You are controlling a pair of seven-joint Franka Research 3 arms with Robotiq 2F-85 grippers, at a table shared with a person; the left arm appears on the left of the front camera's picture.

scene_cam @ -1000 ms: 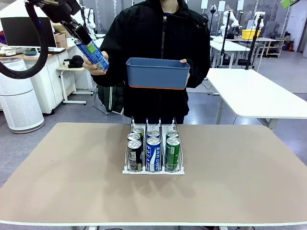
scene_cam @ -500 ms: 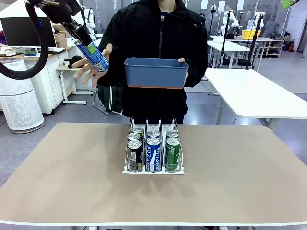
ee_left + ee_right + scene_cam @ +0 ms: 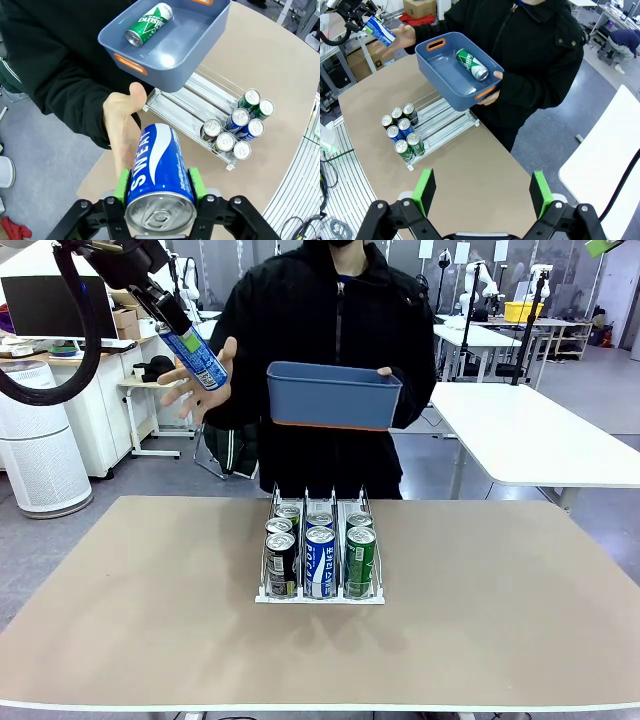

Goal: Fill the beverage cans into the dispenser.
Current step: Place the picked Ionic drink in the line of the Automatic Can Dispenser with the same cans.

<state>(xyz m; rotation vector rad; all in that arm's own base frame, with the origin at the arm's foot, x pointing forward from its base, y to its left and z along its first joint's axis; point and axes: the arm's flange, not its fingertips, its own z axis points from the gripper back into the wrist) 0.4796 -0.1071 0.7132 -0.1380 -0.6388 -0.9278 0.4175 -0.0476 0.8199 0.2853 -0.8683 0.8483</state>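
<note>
One blue-and-white can [image 3: 156,160] sits pinched in the left gripper [image 3: 159,187], the person's open hand [image 3: 120,125] just behind it, suggesting a handover. The dispenser [image 3: 185,112] lies well below; the right gripper [image 3: 482,197] is spread, empty.

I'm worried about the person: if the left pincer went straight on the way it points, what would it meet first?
Probably the person's open hand, just beyond the blue-and-white can that the left pincer grips; how near the palm is, I cannot tell.
</note>
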